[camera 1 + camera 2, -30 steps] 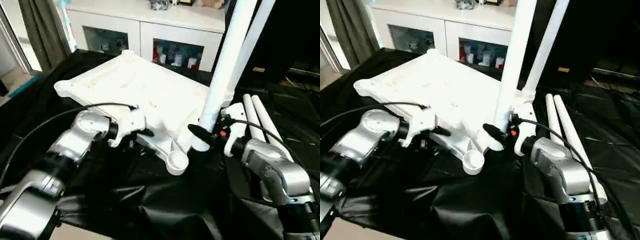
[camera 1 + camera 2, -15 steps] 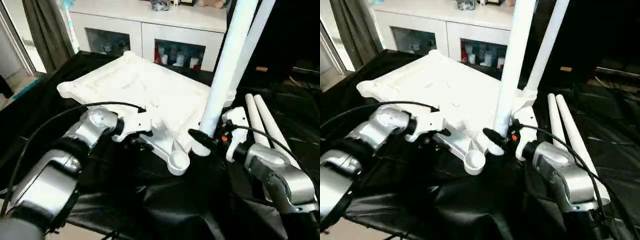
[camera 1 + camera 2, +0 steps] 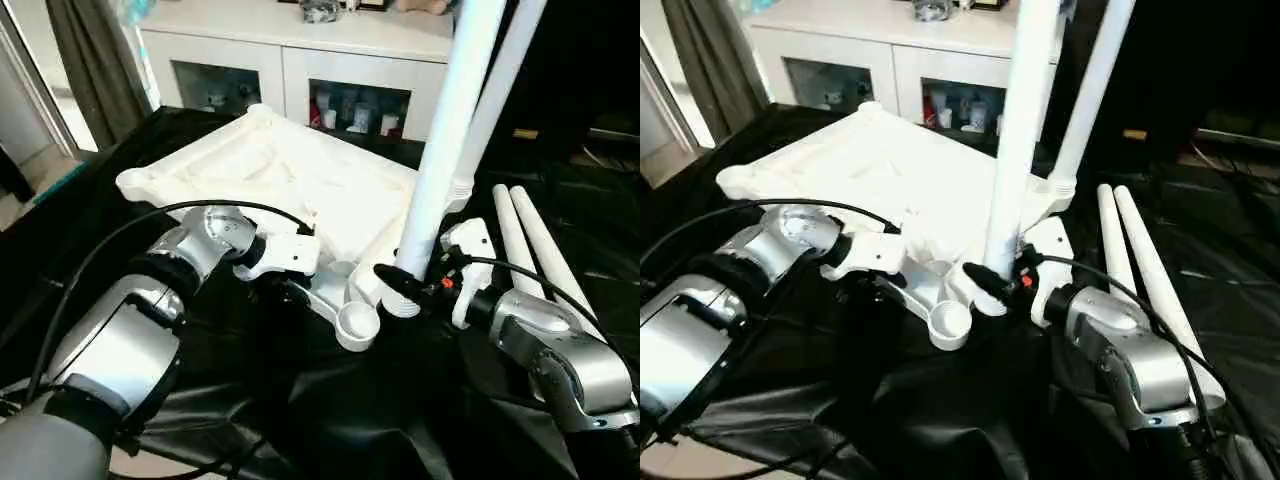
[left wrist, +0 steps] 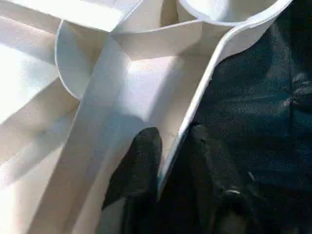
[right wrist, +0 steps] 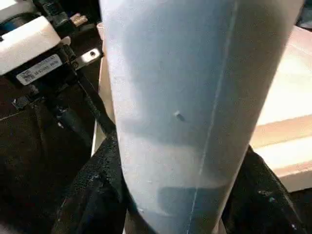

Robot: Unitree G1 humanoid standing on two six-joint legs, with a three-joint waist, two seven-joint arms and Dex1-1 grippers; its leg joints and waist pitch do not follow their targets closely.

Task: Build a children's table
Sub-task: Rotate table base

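The white table top [image 3: 280, 170] lies ribbed side up on the black cloth. My left gripper [image 4: 170, 139] is at its near edge beside the empty corner socket [image 3: 357, 325], one finger [image 4: 141, 156] inside the rim and the other outside, closing on the rim. My right gripper [image 3: 403, 285] is shut on a long white leg [image 3: 445, 150] held upright, its lower end just right of that socket, at the top's right edge. A second leg [image 3: 505, 80] stands in the far right corner. Two more legs [image 3: 530, 250] lie on the cloth to the right.
A white cabinet with glass doors [image 3: 290, 70] stands behind the table top, and a grey curtain [image 3: 100, 50] hangs at the far left. Black cloth [image 3: 300, 420] covers the whole work surface, bunched in folds in front.
My left gripper has slid right along the near edge toward the corner socket and its fingers are closing onto the rim. The right gripper and its leg have stayed put.
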